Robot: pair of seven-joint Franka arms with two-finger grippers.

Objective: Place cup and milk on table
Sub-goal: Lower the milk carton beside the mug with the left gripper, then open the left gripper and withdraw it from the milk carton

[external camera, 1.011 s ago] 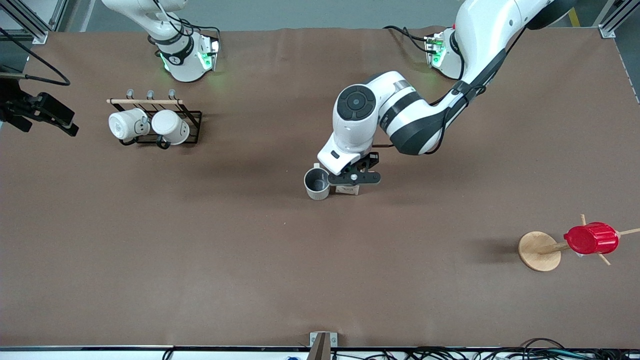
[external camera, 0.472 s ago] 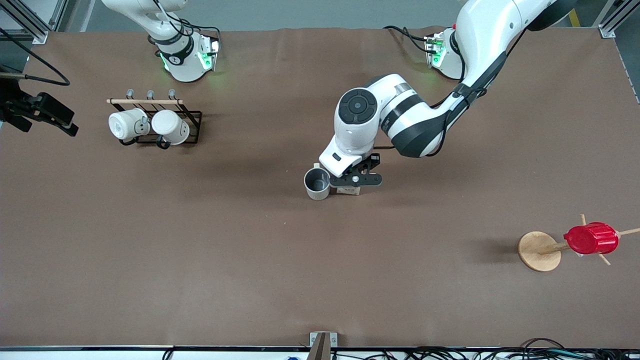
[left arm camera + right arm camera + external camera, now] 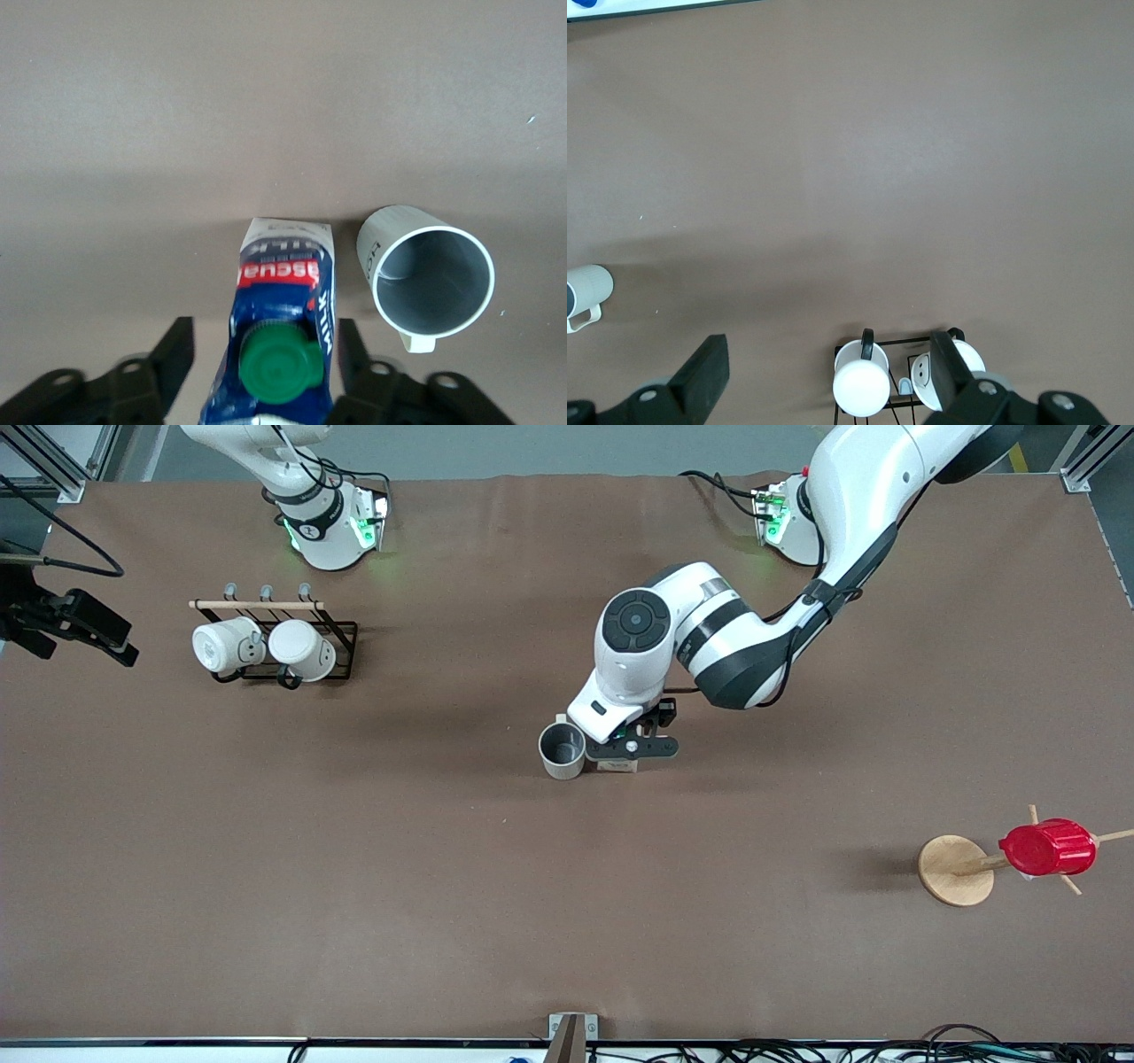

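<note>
The cream cup point(image 3: 562, 750) stands upright on the brown table point(image 3: 443, 886) near its middle, grey inside showing. The milk point(image 3: 617, 765) stands beside it, toward the left arm's end, mostly hidden under my left gripper point(image 3: 633, 747). In the left wrist view the blue carton with its green cap point(image 3: 280, 359) stands between the open fingers point(image 3: 177, 347), with a gap on each side, and the cup point(image 3: 434, 279) is next to it. My right gripper point(image 3: 828, 363) is open and empty, high over the mug rack, at the left edge of the front view.
A black wire rack point(image 3: 341, 651) holding two white mugs point(image 3: 301, 648) stands near the right arm's base. A wooden stand point(image 3: 955, 870) carries a red ribbed cup point(image 3: 1047, 848) at the left arm's end. The black device point(image 3: 75, 624) at the front view's left edge is my right gripper.
The left arm's wrist and elbow have shifted slightly, and the gripper sits a little differently over the milk. The cup and the milk have not moved. The right arm is still.
</note>
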